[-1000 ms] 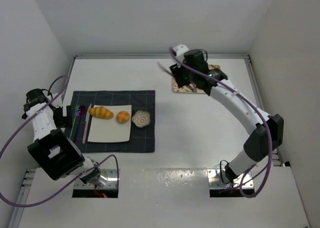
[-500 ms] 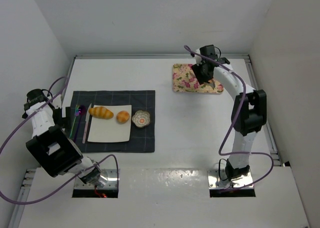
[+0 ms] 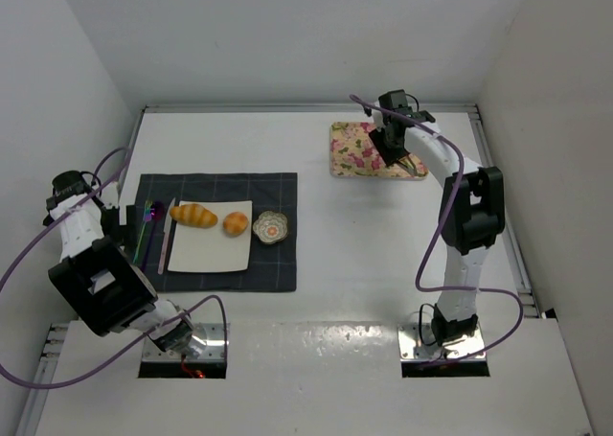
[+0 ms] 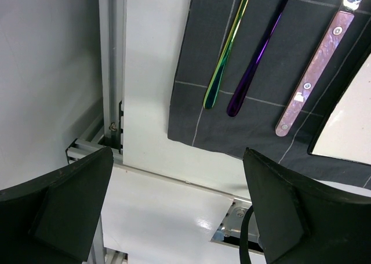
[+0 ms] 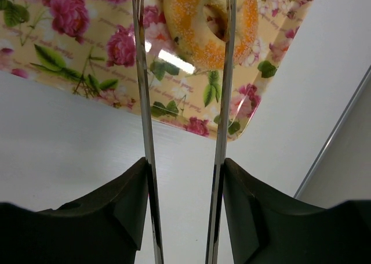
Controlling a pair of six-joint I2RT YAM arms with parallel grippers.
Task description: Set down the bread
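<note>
The long ridged twisted roll (image 3: 193,215) and the small round bun (image 3: 236,223) lie on a white rectangular plate (image 3: 211,254) on the left. The ring-shaped bagel (image 5: 191,38) lies on a floral tray (image 5: 69,38) at the back right, where the tray also shows in the top view (image 3: 354,153). My right gripper (image 5: 184,165) is shut on metal tongs (image 5: 142,101). The tong arms reach out, one over the bagel and one left of it, spread apart. My left gripper (image 4: 178,154) is open and empty over the left edge of the dark mat (image 4: 197,101).
A small floral dish (image 3: 271,227) sits right of the plate on the dark mat (image 3: 278,263). Iridescent cutlery (image 4: 226,49) and a pink-handled knife (image 4: 316,72) lie left of the plate. Metal rails (image 4: 113,72) border the table. Walls close in on the left, back and right.
My right arm has pulled back from a long reach and folded upright, with the gripper and tongs now over the right part of the floral tray. The left arm has hardly moved.
</note>
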